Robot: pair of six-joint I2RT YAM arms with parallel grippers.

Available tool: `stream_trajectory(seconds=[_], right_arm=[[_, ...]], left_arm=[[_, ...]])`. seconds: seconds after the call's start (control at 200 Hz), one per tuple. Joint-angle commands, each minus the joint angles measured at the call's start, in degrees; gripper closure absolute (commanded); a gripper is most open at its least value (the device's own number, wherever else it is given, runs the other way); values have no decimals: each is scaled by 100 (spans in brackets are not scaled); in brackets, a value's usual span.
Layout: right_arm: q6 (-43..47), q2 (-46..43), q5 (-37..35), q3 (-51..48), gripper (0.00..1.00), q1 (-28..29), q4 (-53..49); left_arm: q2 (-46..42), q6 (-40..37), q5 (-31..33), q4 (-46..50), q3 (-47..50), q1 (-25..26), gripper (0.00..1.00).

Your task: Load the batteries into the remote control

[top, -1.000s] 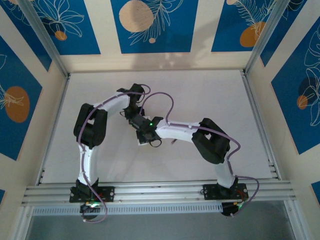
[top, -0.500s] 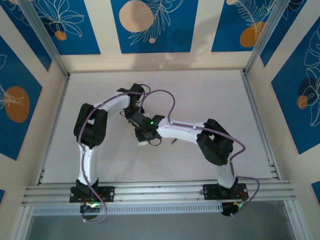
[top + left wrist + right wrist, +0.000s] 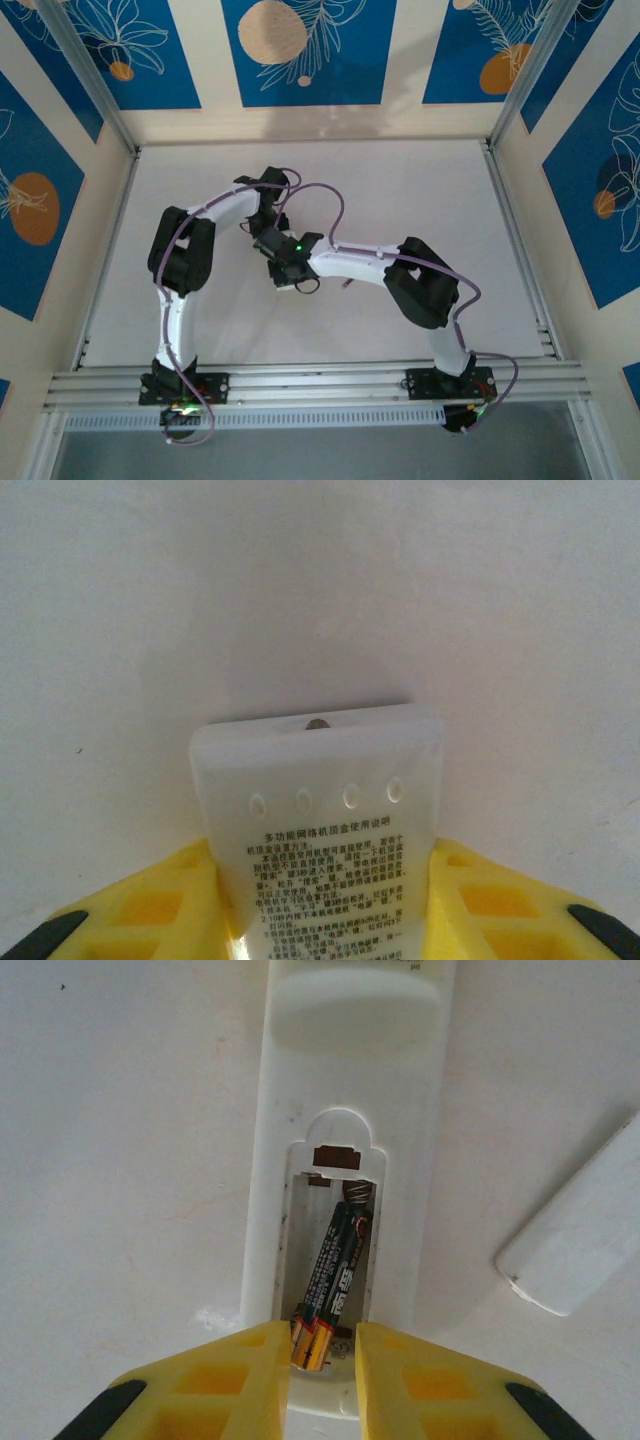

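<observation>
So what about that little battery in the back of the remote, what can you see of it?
The battery is a slim dark cylinder with white and red print and a gold lower end. It lies tilted inside the remote control's open compartment, its upper end by the spring. Its lower end sits between the right claw's yellow fingers.

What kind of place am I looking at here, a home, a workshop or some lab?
Most likely a robotics lab test cell: a white table fenced by aluminium rails, blue patterned panels as walls, and a left arm and a right arm bolted at its near edge.
</observation>
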State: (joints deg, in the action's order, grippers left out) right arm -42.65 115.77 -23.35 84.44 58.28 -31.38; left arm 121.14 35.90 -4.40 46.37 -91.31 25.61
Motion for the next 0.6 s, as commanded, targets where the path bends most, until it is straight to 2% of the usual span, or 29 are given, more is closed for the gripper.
stream_trajectory(seconds=[0.0, 0.595], right_arm=[[-37, 139, 66, 178, 76, 55, -131], [7, 371, -170, 284, 82, 32, -336]], left_arm=[[313, -17, -518, -75, -10, 77, 68], [321, -22, -537, -67, -18, 69, 69]])
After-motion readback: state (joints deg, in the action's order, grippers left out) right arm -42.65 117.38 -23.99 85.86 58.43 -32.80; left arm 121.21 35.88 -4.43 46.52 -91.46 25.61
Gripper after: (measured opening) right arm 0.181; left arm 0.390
